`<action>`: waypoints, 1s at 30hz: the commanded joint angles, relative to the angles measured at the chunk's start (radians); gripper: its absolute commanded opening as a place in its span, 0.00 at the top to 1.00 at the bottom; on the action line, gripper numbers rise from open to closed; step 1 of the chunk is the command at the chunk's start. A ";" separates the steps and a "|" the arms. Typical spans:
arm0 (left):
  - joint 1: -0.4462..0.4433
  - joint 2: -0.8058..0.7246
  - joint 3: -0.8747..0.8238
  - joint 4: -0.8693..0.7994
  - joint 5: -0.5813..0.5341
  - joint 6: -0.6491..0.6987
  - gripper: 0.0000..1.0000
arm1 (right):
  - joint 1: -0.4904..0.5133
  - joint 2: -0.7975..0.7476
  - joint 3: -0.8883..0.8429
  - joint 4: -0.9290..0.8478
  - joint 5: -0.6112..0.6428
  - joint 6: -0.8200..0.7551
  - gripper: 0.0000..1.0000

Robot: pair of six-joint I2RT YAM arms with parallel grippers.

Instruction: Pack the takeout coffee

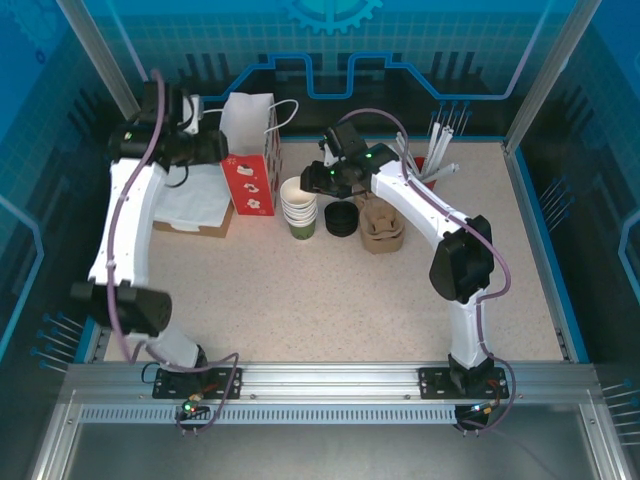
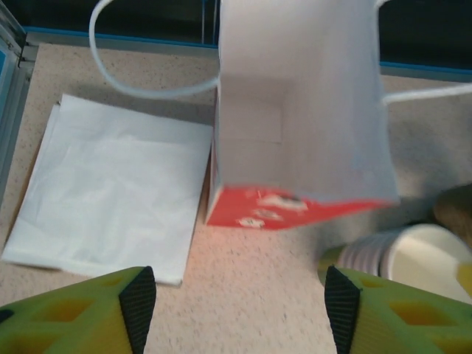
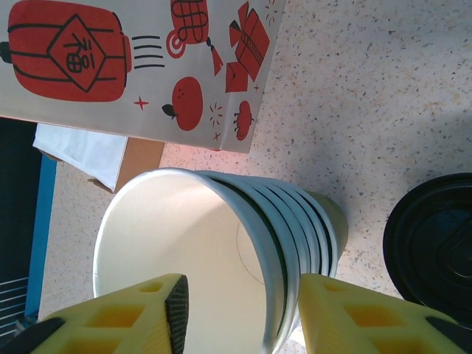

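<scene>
My left claw [image 2: 240,310] hangs wide and empty above the open white paper bag [image 2: 295,110], with flat white sheets [image 2: 110,199] beside it on the desk [image 2: 258,258]. My right claw [image 3: 243,317] is partly open, its fingers [image 3: 158,313] straddling one wall of the stacked cups [image 3: 184,243] (whether they touch, I cannot tell). A pile of black lids stands just beside that stack, with a brown cardboard carrier [image 1: 382,228] on its other side.
</scene>
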State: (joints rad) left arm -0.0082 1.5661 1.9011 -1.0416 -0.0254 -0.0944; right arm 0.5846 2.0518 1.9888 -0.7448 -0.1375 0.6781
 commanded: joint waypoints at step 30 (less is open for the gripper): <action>0.005 -0.637 -0.960 0.436 0.453 -0.458 0.14 | 0.018 -0.018 0.285 -0.228 0.043 -0.115 0.93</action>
State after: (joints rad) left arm -0.0082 0.9703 0.9646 -0.6502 0.3756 -0.5129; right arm 0.5850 2.0796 2.2284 -0.9096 -0.0929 0.5995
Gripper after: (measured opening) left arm 0.848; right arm 0.071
